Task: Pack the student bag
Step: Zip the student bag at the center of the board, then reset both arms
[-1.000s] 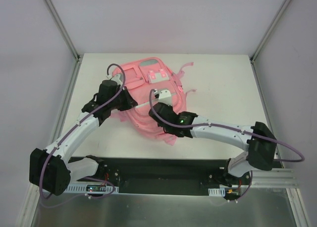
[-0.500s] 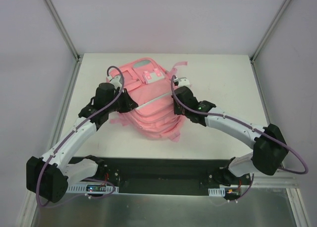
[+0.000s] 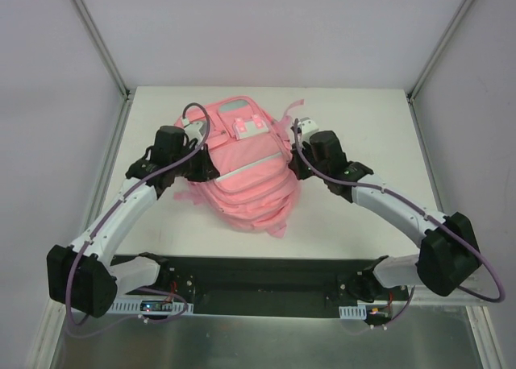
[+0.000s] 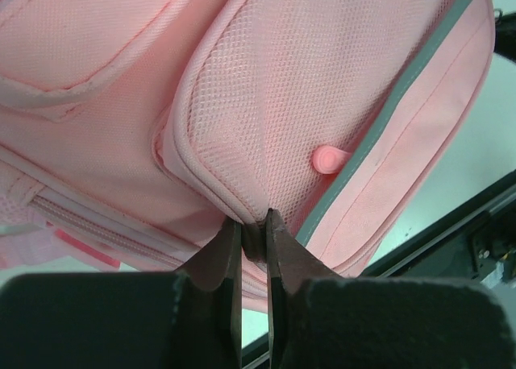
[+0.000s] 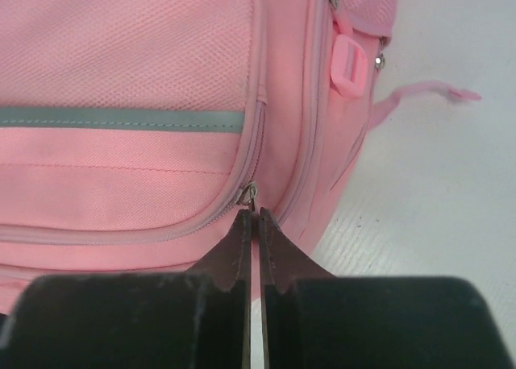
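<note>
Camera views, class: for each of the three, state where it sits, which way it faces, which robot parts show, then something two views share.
Top external: above and behind the bases, looking down at the table; both arms flank the student bag.
Left wrist: on the left arm, facing along its fingers; left gripper pinches the mesh pocket edge.
Right wrist: on the right arm, facing along its fingers; right gripper shut at a zip pull.
Shared: both wrist views show the grey strip.

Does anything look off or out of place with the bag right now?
Nothing stands out. The bag lies intact on the table, one strap trailing loose. The left gripper pinches its mesh pocket, the right gripper a zip pull.
</note>
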